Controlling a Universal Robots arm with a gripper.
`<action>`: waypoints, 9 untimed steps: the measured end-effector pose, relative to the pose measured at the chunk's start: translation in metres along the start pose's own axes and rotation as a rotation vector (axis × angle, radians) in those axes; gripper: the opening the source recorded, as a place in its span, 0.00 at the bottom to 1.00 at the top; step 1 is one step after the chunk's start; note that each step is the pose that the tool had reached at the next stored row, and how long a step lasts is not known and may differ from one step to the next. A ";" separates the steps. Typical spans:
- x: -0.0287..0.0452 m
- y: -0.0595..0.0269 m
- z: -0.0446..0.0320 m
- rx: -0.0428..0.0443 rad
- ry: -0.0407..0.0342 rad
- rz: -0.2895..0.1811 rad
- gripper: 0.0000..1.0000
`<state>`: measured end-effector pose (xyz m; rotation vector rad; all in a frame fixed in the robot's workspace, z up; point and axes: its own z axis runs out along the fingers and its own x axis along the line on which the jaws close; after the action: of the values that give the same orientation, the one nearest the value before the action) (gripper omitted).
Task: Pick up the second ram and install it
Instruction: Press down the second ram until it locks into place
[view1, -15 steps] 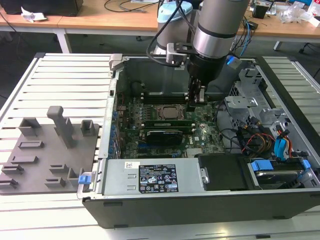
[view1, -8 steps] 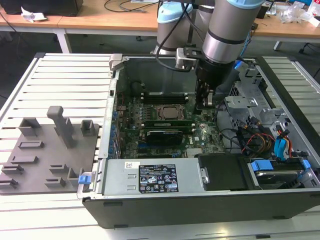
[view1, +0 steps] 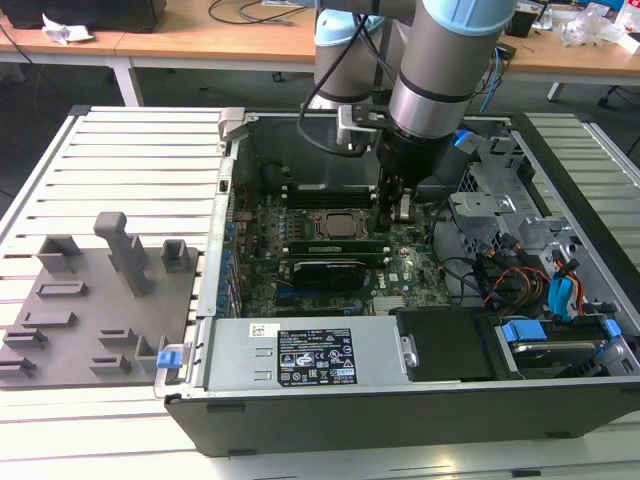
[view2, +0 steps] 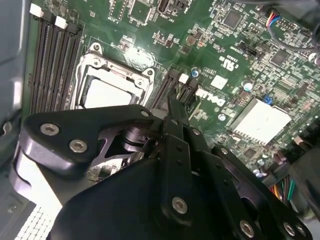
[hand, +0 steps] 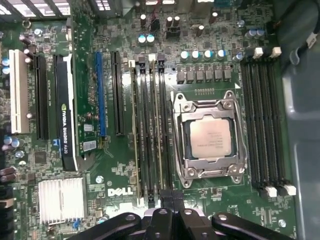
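Claw (hand: 166, 199) pinched together at the three o'clock end of the second ram (view1: 332, 243), standing in its slot at six o'clock of the processor socket (view1: 335, 222): light, stiff, fragile, hold the edges!

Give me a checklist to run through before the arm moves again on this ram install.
1. Gripper over the memory slots beside the CPU socket: ok.
2. Ram stick fully seated in its slot: cannot tell.
3. Slot end clips latched: cannot tell.
4. Wide black card apart from the gripper: ok.
5. Loose cables away from the arm, at the exterior view's right: ok.
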<state>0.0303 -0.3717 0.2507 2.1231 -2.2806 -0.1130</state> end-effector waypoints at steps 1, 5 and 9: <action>0.0002 -0.0002 0.0019 -0.0004 0.0010 -0.012 0.11; 0.0004 -0.0005 0.0075 -0.0017 0.0039 -0.054 0.11; 0.0009 -0.0009 0.0167 -0.0018 0.0038 -0.053 0.11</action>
<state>0.0300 -0.3720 0.2340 2.1821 -2.2215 -0.1119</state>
